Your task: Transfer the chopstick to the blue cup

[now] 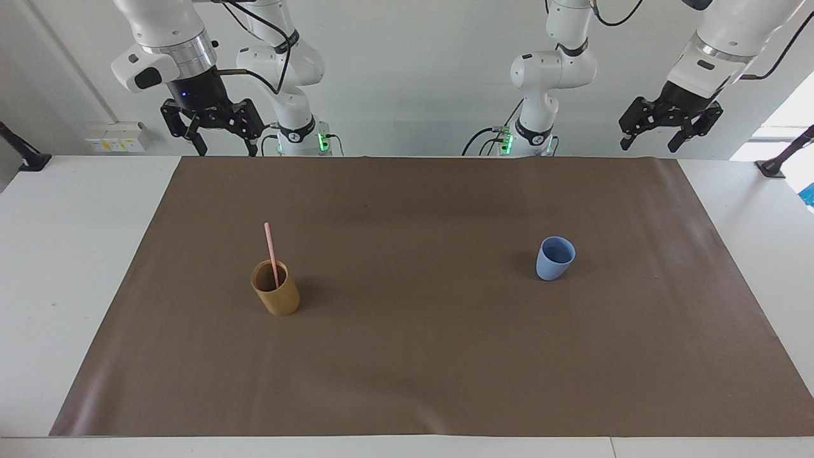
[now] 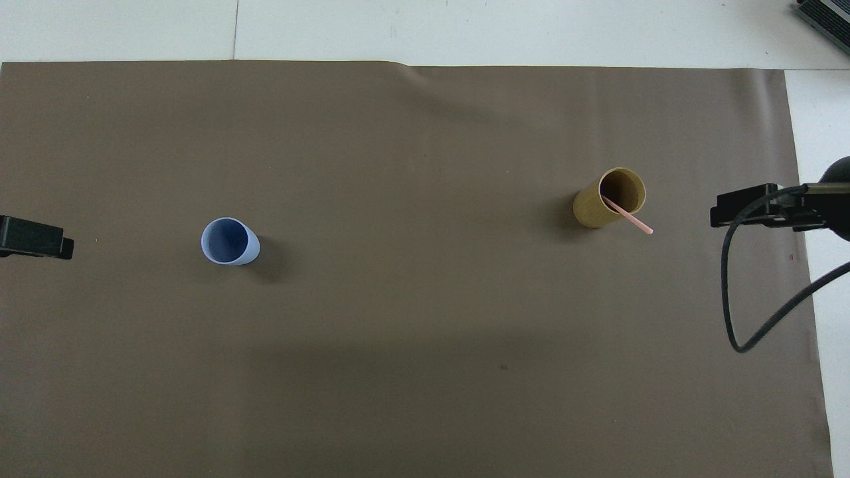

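One pale pink chopstick [image 1: 272, 251] stands tilted in a tan-brown cylindrical holder [image 1: 277, 298] toward the right arm's end of the table; its upper half sticks out above the rim. In the overhead view the chopstick [image 2: 629, 216] leans over the holder [image 2: 607, 199] rim. The blue cup [image 1: 554, 258] stands upright and empty toward the left arm's end, also seen as the blue cup [image 2: 229, 241] from above. My right gripper [image 1: 226, 151] hangs open, high over the table's right end. My left gripper [image 1: 650, 145] hangs open, likewise raised. Both hold nothing.
A brown mat [image 1: 407, 356] covers most of the white table [image 1: 63, 254]. A black cable [image 2: 764, 312] loops down from the right arm over the mat's edge. Two green-lit arm bases stand at the robots' edge.
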